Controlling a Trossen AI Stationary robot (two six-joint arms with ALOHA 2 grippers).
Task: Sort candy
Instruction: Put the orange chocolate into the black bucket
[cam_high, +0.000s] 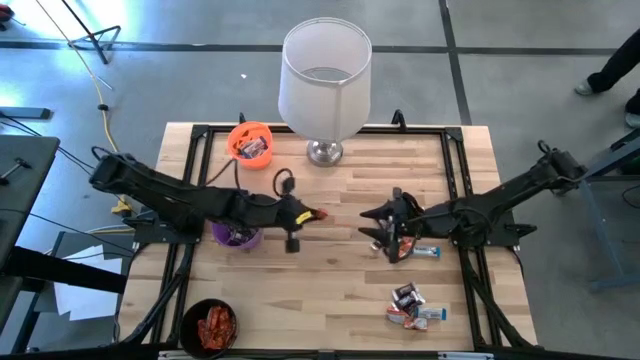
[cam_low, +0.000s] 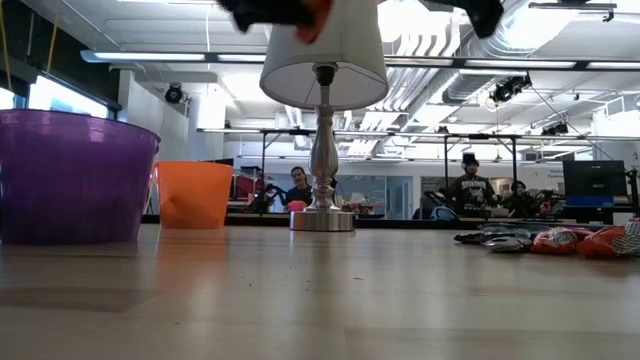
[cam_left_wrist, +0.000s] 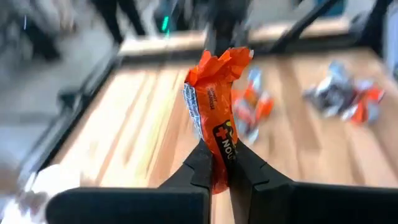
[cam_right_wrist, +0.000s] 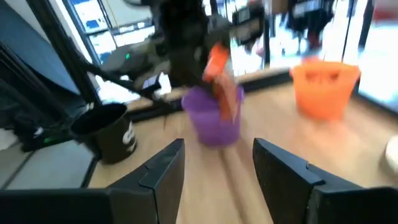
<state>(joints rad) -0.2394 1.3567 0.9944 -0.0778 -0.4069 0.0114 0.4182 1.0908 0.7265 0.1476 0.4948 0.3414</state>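
Note:
My left gripper (cam_high: 308, 214) hangs above the table's middle, shut on an orange-wrapped candy (cam_left_wrist: 216, 106); the right wrist view also shows this candy (cam_right_wrist: 219, 68). My right gripper (cam_high: 374, 226) faces it from the right, open, with nothing between its fingers (cam_right_wrist: 163, 167). Loose candy lies under and beside the right arm (cam_high: 418, 250), and a small pile (cam_high: 412, 306) lies nearer the front edge. The low view shows that candy (cam_low: 560, 239) resting on the tabletop. My left gripper pinches one end of the orange candy (cam_left_wrist: 221, 167) between its two fingers (cam_left_wrist: 198, 163). The fingers come from the table's left, slanting slightly down. The rest of the wrapper sticks out past the fingertips, crumpled at its free end (cam_left_wrist: 225, 61), lifted clear of the table.
A purple cup (cam_high: 237, 236) stands under the left arm, an orange cup (cam_high: 250, 141) at the far left, and a black cup (cam_high: 210, 326) with red wrappers at the near left. A white-shaded lamp (cam_high: 325, 80) stands at the far middle. Bare wood (cam_high: 330, 290) lies in the middle.

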